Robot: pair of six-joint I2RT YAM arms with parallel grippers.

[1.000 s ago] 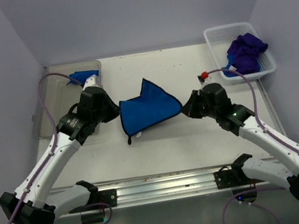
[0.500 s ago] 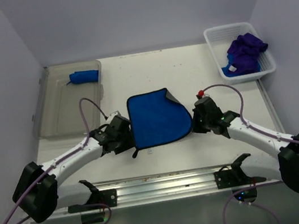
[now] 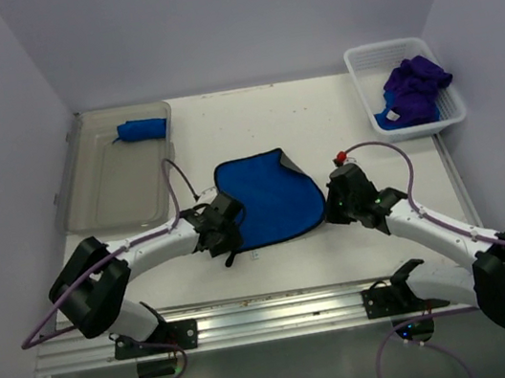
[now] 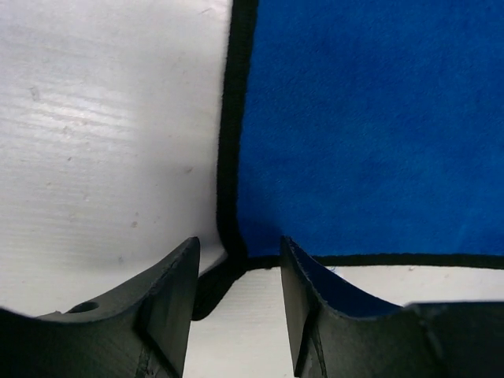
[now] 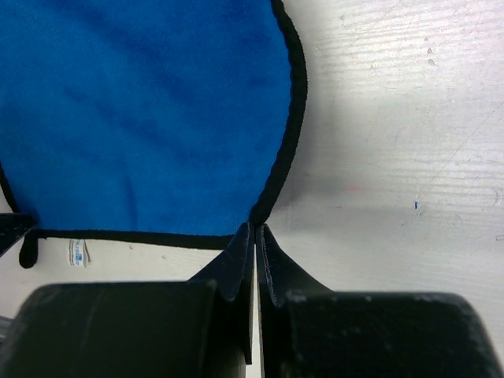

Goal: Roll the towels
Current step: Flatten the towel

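A blue towel (image 3: pixel 270 207) with dark edging lies spread flat in the middle of the table. My left gripper (image 3: pixel 232 238) stands open at its near left corner. In the left wrist view the towel (image 4: pixel 362 126) has its corner hem lying loose between the spread fingers (image 4: pixel 169 307) of that gripper (image 4: pixel 240 272). My right gripper (image 3: pixel 333 206) is shut on the near right corner. In the right wrist view its jaws (image 5: pixel 256 236) pinch the hem of the towel (image 5: pixel 150 118), low against the table.
A clear bin (image 3: pixel 71 176) at the back left holds a rolled blue towel (image 3: pixel 143 129). A white basket (image 3: pixel 361 83) at the back right holds purple towels (image 3: pixel 414 84) and a bit of blue one (image 3: pixel 384 118). A metal rail (image 3: pixel 273 313) runs along the near edge.
The towel, hanging stretched between both grippers a second ago, was lowered flat onto the table. My left gripper opened, let go of its corner and slid slightly right. The right stays shut.
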